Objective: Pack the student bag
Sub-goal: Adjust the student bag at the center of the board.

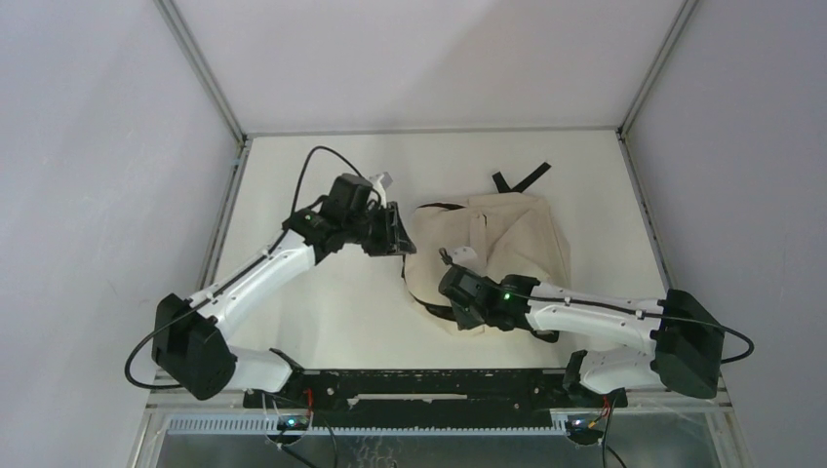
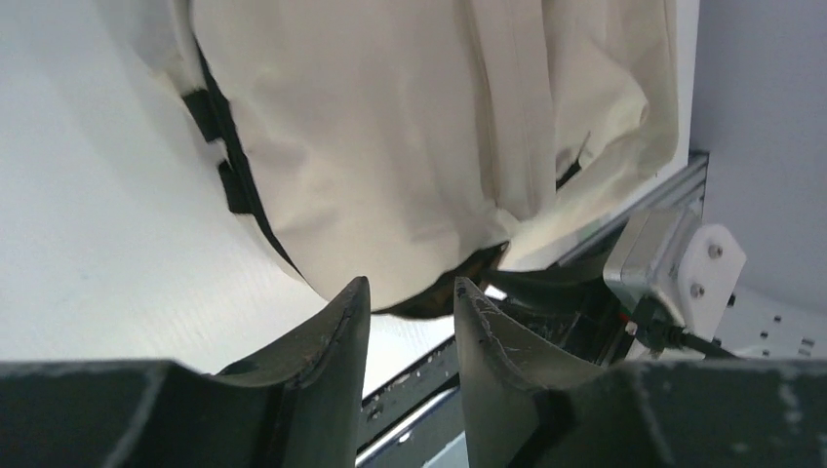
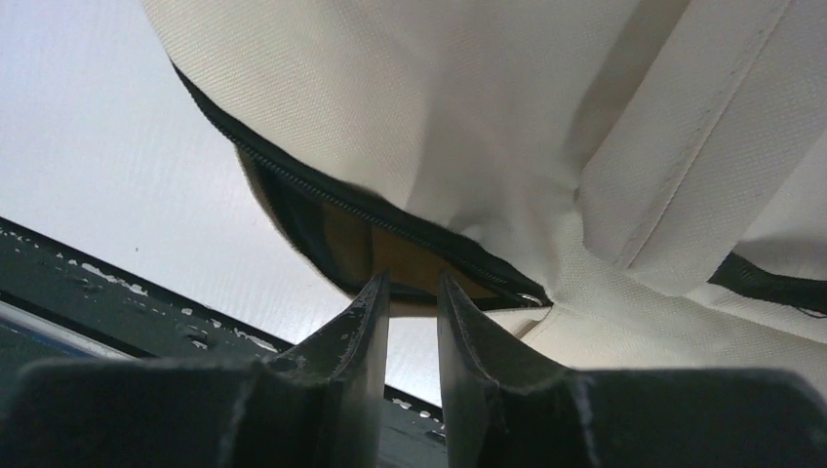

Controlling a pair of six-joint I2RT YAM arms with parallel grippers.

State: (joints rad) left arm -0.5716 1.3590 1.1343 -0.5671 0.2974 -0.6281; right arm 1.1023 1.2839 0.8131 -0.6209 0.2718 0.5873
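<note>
Since packing presumably needs the mouth held apart, the right gripper (image 3: 410, 278) noses into the near rim of the student bag (image 1: 512, 234). Its fingers are narrowly parted at the black zipper (image 3: 322, 190) edge, and I cannot tell whether they pinch it. That arm reaches in low from the bag's near right. At the bag's left edge the left gripper (image 2: 410, 285) stands parted, gripping nothing, its arm stretched forward. The bag lies slumped, with its black straps (image 1: 522, 180) on its far side.

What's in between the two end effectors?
Cream fabric of the student bag lies between the left end effector and the right end effector; the top view shows it.
</note>
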